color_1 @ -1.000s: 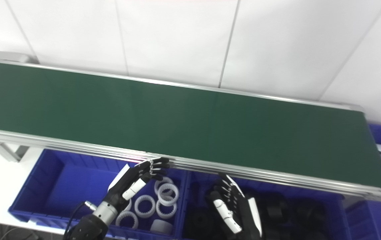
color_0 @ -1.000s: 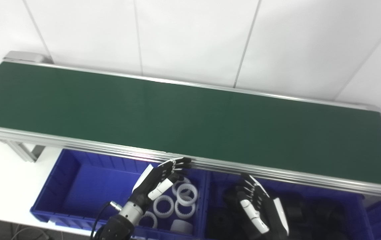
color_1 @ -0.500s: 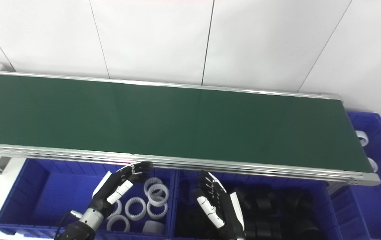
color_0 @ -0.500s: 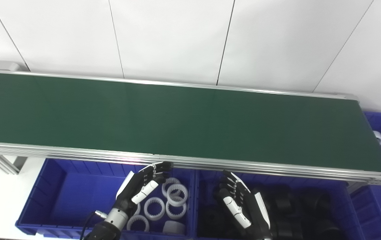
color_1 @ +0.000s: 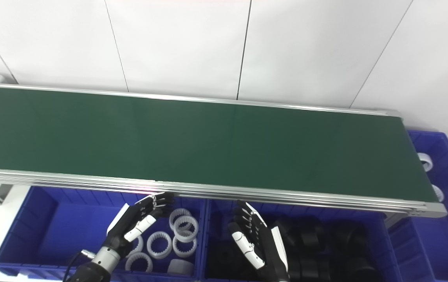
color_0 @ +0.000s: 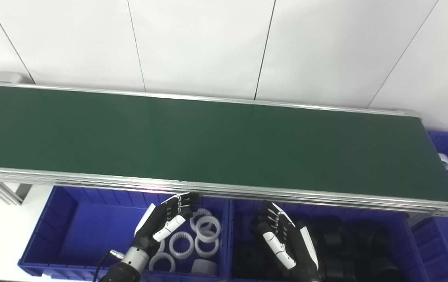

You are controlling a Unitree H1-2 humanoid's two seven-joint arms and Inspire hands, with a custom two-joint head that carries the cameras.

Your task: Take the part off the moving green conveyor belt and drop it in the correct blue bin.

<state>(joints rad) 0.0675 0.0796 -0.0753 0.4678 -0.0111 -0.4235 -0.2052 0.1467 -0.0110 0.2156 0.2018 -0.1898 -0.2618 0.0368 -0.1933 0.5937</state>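
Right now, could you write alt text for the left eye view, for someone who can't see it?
A long green conveyor belt with nothing on it runs along a white wall. In front of it, the robot's left hand hovers open over a blue bin of white rings, and its right hand hovers open over a neighbouring bin of black parts.

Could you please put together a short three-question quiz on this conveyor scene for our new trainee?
1. True or false: a part lies on the green conveyor belt.
2. Which bin holds the white rings? A) left blue bin B) right blue bin
3. Fill in: the left hand and right hand are both ____, holding nothing.

Key: 1. False, the belt shows no part. 2. A; the right bin holds black parts. 3. open.
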